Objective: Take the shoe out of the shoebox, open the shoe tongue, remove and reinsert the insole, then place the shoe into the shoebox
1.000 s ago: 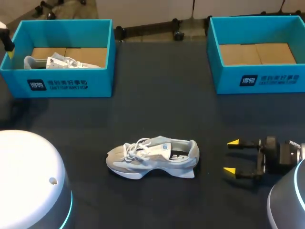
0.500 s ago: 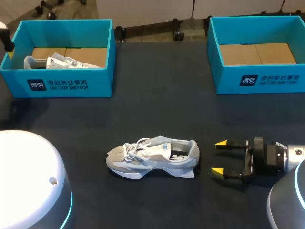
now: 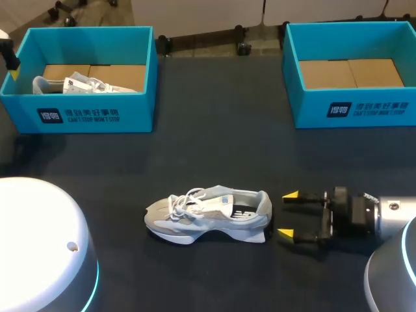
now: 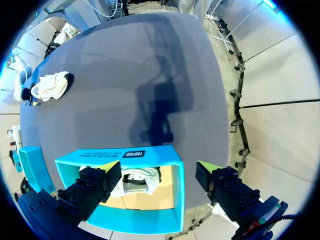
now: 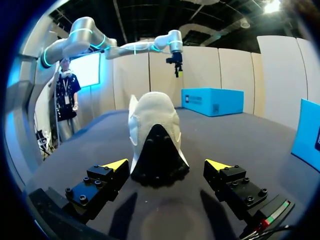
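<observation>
Shoe (image 3: 208,214) out on the table (image 3: 214,143), upright on its sole, heel toward the right gripper (image 3: 287,213) and toe pointing away from it; right gripper low at the table, fingers spread wide, nothing in them; yellow tips sit just short of the heel, not touching; from the right wrist, the heel of the shoe (image 5: 152,130) stands dead ahead of the right gripper (image 5: 167,165), centred on the gap.

Left gripper (image 4: 157,170) well away, high over the left box (image 4: 117,155), fingers wide apart and empty; a second shoe (image 4: 137,181) lies in that box beneath it; right box (image 3: 351,110) at the far corner, well apart from both.
</observation>
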Action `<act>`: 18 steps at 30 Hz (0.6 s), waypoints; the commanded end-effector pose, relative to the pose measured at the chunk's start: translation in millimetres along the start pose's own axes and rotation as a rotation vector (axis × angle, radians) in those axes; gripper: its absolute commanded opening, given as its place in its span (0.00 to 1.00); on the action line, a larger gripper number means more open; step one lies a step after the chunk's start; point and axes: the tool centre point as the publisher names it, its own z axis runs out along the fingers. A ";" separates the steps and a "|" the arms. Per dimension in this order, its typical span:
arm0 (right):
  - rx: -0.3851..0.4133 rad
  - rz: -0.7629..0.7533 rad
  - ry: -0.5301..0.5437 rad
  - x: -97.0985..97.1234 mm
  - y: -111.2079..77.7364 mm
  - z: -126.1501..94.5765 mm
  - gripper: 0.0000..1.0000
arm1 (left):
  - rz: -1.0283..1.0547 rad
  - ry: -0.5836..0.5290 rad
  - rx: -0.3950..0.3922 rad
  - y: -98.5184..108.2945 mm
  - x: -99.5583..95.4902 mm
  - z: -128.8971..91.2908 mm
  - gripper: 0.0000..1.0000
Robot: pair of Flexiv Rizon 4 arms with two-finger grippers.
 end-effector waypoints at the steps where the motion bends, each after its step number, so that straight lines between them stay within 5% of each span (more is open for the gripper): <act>1: -0.002 -0.003 0.011 -5.2 0.4 9.8 1.00 | 0.001 0.002 0.000 0.0 0.3 -0.2 1.00; 18: 0.011 -0.005 0.018 3.1 6.6 23.9 1.00 | 0.001 0.002 0.000 0.0 0.3 -0.2 1.00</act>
